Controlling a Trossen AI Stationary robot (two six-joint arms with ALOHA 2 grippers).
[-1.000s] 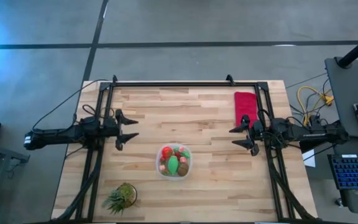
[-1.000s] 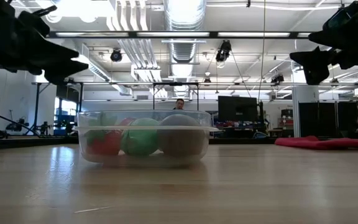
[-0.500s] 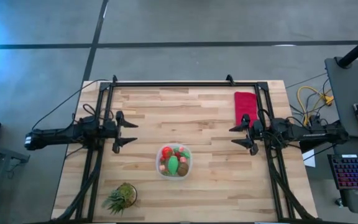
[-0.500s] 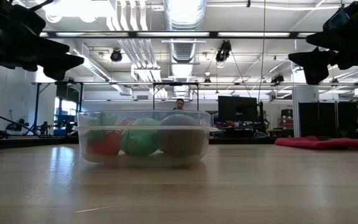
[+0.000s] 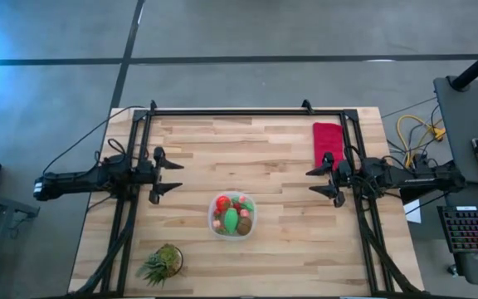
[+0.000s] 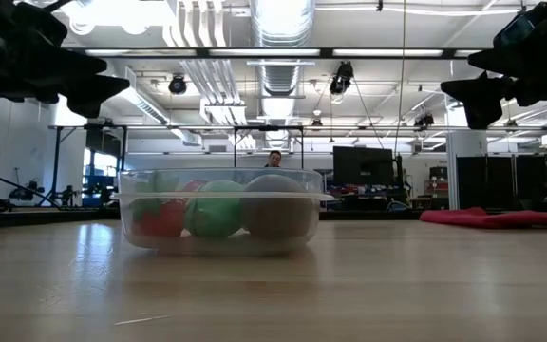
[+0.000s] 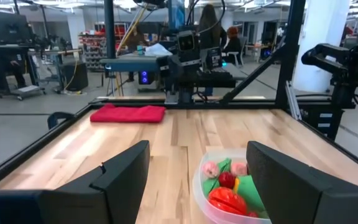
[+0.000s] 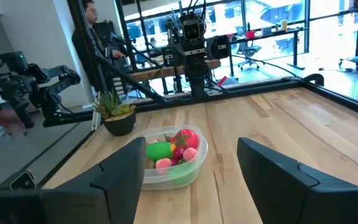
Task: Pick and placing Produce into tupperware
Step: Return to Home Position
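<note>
The clear tupperware stands on the table's near middle, also showing in the low view. Inside it lie the produce pieces: a red tomato, a green piece, a brown piece and small red and pink pieces. My left gripper hovers open over the table's left side, above and left of the tupperware. My right gripper hovers open over the right side. Both are empty.
A flat red cloth lies at the table's far right. A spiky potted plant stands near the near left corner. A black frame runs along the far edge and both sides. Bare wood surrounds the tupperware.
My left gripper has drawn back a little toward the table's left edge, staying open. The right arm and the tupperware have kept still.
</note>
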